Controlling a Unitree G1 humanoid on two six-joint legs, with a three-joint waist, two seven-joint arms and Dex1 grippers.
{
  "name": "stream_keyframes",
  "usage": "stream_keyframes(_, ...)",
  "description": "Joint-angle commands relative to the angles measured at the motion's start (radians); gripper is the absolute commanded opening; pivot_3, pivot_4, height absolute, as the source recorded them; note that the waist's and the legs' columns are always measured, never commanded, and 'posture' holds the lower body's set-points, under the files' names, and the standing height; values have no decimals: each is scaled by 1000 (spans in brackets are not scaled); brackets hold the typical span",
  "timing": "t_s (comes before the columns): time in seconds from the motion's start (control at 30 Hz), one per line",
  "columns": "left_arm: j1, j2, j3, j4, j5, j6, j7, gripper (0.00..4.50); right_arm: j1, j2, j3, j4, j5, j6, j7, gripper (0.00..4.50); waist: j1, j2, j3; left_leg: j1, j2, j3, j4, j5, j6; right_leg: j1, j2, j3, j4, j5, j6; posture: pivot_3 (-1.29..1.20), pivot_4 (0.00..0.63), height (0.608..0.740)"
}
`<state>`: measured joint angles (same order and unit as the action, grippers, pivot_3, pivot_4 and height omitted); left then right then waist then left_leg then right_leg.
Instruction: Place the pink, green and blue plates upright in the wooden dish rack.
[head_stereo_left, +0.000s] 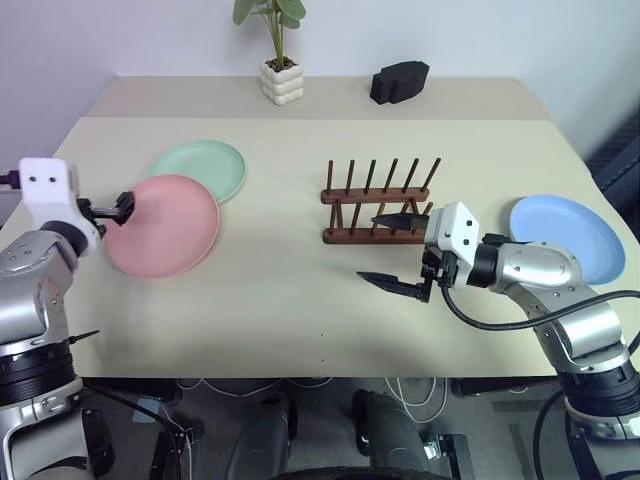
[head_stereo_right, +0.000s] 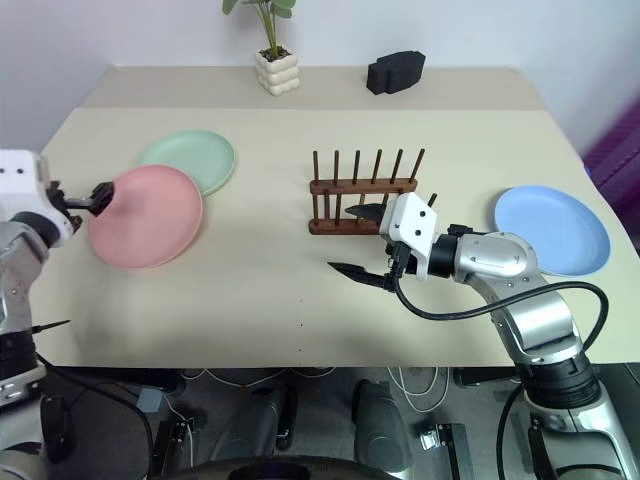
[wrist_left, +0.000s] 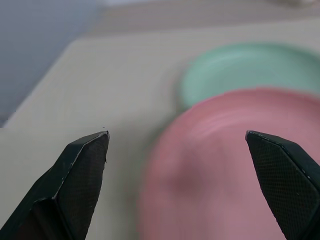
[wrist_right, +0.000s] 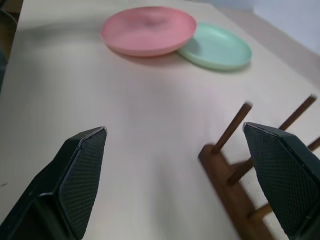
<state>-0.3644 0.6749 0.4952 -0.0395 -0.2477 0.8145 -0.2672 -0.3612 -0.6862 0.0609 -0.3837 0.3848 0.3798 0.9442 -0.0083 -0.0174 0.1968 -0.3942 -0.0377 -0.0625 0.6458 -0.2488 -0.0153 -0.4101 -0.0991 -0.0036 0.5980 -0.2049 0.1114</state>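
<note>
The head views are showing the blue plate (head_stereo_left: 566, 236) lying flat; both grippers' jaws are gaping, released, empty.

The pink plate (head_stereo_left: 162, 224) overlaps the near edge of the green plate (head_stereo_left: 203, 165), hiding that part of its rim, and in the left wrist view both plates are soft with blur. The right gripper (head_stereo_left: 398, 250) stands in front of the wooden dish rack (head_stereo_left: 378, 200), covering part of its near bar. In the right wrist view the rack is cut off by the picture's edge, showing only a few pegs.
</note>
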Motion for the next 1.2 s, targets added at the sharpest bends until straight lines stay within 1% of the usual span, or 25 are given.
stream_keyframes(0.03,1,15,46,20,-5,35,28,4493,-26,10,4,4,-6,-31,6,4447,2,-1,0,0,0,0,0,0,0,0,0,0,0,0,0,0,150,736)
stream_keyframes(0.17,0,-22,63,72,-67,65,-1,4493,-36,20,13,-2,-12,-36,1,4447,0,-1,0,0,0,0,0,0,0,0,0,0,0,0,-1,0,150,736)
stream_keyframes(0.3,22,-34,40,97,-69,64,-6,4493,-30,25,8,-14,-10,-32,-4,4447,-2,-1,0,0,0,0,0,0,-1,-1,0,0,0,0,-1,0,150,736)
stream_keyframes(0.5,30,-79,70,159,-104,67,6,4493,-5,18,-1,-32,-14,-27,-18,4447,-2,-1,0,0,1,0,0,0,-1,-1,0,0,0,0,-1,0,150,736)
stream_keyframes(0.6,38,-89,82,157,-114,59,16,3747,2,15,-2,-39,-11,-26,-21,4500,-1,-1,0,0,0,0,0,0,-1,-1,-1,0,0,0,-1,0,150,736)
stream_keyframes(0.73,49,-99,91,140,-132,51,21,1782,-1,14,0,-39,-12,-25,-22,4500,-1,-1,0,0,0,0,0,0,-1,-1,-1,0,0,0,-1,0,150,736)
stream_keyframes(0.77,51,-102,97,135,-139,46,20,1200,-5,15,1,-37,-12,-25,-20,4500,-1,-1,0,0,0,0,0,0,-1,-1,-1,0,0,0,-1,0,150,736)
stream_keyframes(0.83,54,-109,110,123,-155,37,21,176,-12,16,3,-34,-12,-25,-18,4500,0,-1,0,0,0,0,0,0,-1,-1,-1,0,0,0,-2,0,150,736)
stream_keyframes(0.87,56,-111,113,119,-162,33,22,42,-14,16,3,-33,-12,-26,-18,4500,0,-1,-1,0,0,0,0,0,-1,-1,-1,0,0,-1,-3,0,150,736)
stream_keyframes(1.0,67,-113,125,94,-188,12,13,42,-22,17,7,-32,-12,-26,-15,4500,-2,0,-1,0,0,1,0,0,-1,-1,-2,0,0,-1,-4,0,150,736)
stream_keyframes(1.1,56,-124,154,58,-228,-39,-5,42,-31,16,9,-32,-19,-32,-15,4500,-1,0,-1,0,0,1,0,0,-1,-1,-2,0,0,-1,-3,0,150,736)
stream_keyframes(1.2,42,-126,156,7,-255,-93,-18,42,-50,15,9,-35,-25,-33,-17,4500,0,-1,-1,0,0,1,0,0,-1,-1,-2,0,0,-1,-4,0,150,736)
